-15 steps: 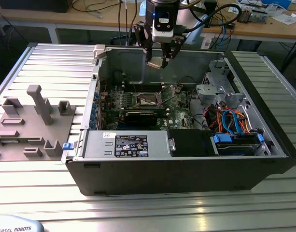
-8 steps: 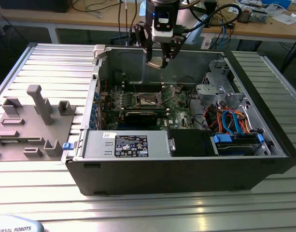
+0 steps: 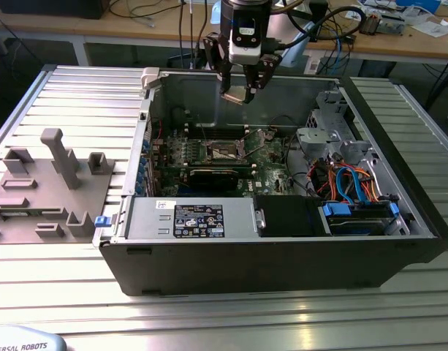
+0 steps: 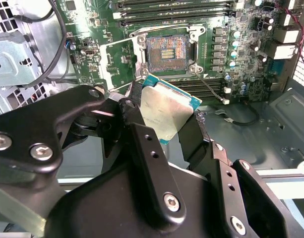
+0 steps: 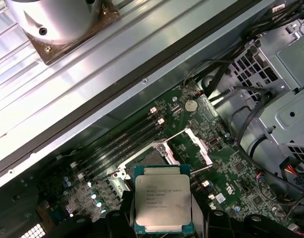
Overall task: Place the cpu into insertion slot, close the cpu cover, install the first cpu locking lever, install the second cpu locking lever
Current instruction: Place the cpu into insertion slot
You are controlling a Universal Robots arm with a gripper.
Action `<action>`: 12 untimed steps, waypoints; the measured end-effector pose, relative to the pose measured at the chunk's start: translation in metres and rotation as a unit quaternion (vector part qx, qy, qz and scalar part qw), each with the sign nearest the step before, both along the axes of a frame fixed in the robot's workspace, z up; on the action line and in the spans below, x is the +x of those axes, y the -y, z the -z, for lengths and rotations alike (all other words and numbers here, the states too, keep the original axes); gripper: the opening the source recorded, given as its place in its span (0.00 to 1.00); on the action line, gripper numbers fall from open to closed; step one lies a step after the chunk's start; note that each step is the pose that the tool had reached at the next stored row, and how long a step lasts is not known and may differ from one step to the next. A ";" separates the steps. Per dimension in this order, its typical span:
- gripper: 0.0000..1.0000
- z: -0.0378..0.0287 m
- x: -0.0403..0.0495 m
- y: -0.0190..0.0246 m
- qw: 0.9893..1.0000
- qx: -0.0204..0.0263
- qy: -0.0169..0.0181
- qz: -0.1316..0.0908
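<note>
Gripper [image 3: 242, 93] over open computer case [image 3: 245, 256]. Fingers [image 4: 192, 136] closed partway, clamping cpu [image 4: 166, 113] by opposite edges. Cpu held in air, clear of green motherboard [image 4: 241, 69]. Insertion slot [image 4: 166, 53] uncovered, contact field exposed; in exterior view, at 6 o'clock from gripper. Cpu cover [image 5: 200, 146] swung open, just beside slot. Case on ribbed bench [image 3: 77, 292]; grey fixture [image 3: 63, 157] at 9 o'clock from case.
</note>
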State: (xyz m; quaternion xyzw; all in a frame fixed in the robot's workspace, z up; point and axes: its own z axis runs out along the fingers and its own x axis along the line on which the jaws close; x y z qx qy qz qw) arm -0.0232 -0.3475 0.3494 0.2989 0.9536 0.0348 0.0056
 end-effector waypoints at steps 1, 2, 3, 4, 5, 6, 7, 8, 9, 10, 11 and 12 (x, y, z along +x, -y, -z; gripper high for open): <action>0.54 0.0000 0.0000 0.0000 1.000 0.000 0.000 0.001; 0.54 0.0000 0.0000 0.0000 1.000 0.000 0.000 0.001; 0.54 0.0000 0.0000 0.0000 1.000 0.000 0.000 0.002; 0.54 0.0000 0.0000 0.0000 1.000 0.000 0.000 0.003; 0.54 0.0000 0.0000 0.0000 1.000 0.000 0.000 0.004; 0.54 0.0000 0.0000 0.0000 1.000 0.000 0.000 0.005; 0.54 0.0000 0.0000 0.0000 1.000 0.000 0.000 0.005; 0.54 0.0000 0.0000 0.0000 1.000 0.000 0.000 0.006; 0.54 0.0001 0.0000 0.0000 1.000 0.000 0.000 0.006; 0.54 0.0001 0.0000 0.0000 1.000 0.000 0.000 0.007; 0.54 0.0001 0.0000 0.0000 1.000 0.000 0.000 0.007; 0.54 0.0001 0.0000 0.0000 1.000 0.000 0.000 0.008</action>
